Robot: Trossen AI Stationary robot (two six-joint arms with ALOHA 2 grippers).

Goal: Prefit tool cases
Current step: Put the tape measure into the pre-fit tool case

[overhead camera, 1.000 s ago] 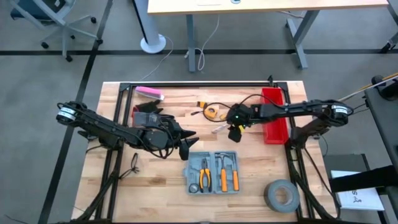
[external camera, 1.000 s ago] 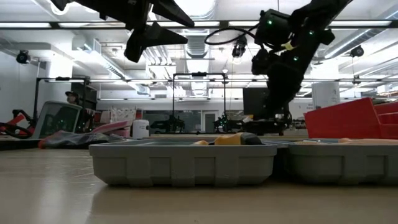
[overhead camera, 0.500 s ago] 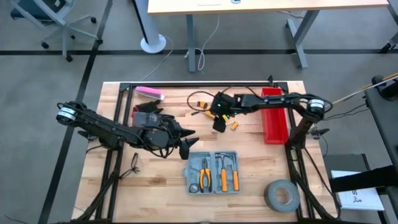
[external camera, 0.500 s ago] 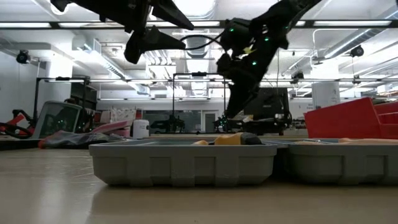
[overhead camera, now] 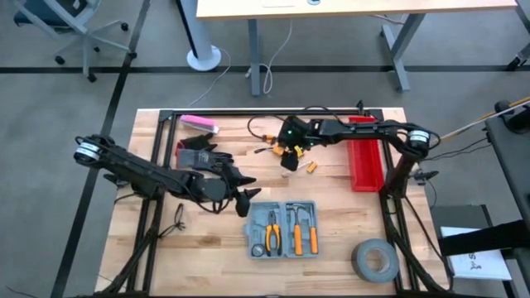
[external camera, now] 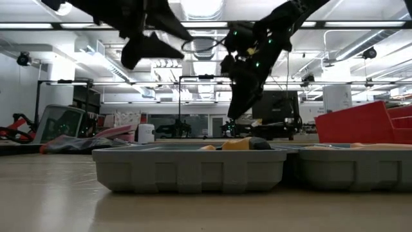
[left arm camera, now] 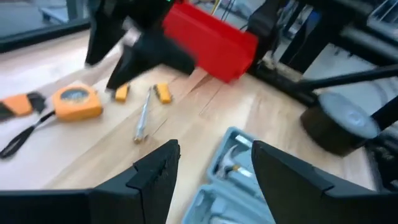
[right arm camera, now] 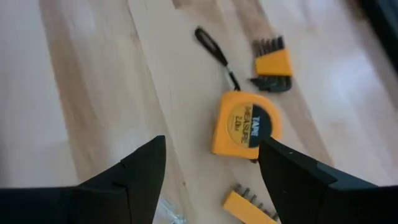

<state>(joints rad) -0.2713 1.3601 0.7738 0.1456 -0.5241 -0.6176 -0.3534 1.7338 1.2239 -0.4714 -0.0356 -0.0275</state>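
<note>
Here, your wooden table (overhead camera: 207, 248) carries the open grey-blue tool case (overhead camera: 284, 228), which lies near the front edge with pliers and other orange-handled tools seated in its slots. Behind the case and to its right stands the red bin (overhead camera: 365, 156); in front of it to the right lies the grey tape roll (overhead camera: 374, 259). Your left gripper (overhead camera: 246, 199) hovers just left of the case, fingers spread, holding nothing. Your right gripper (right arm camera: 211, 177) hangs well behind the case over the yellow tape measure (right arm camera: 244, 131), released and empty.
</note>
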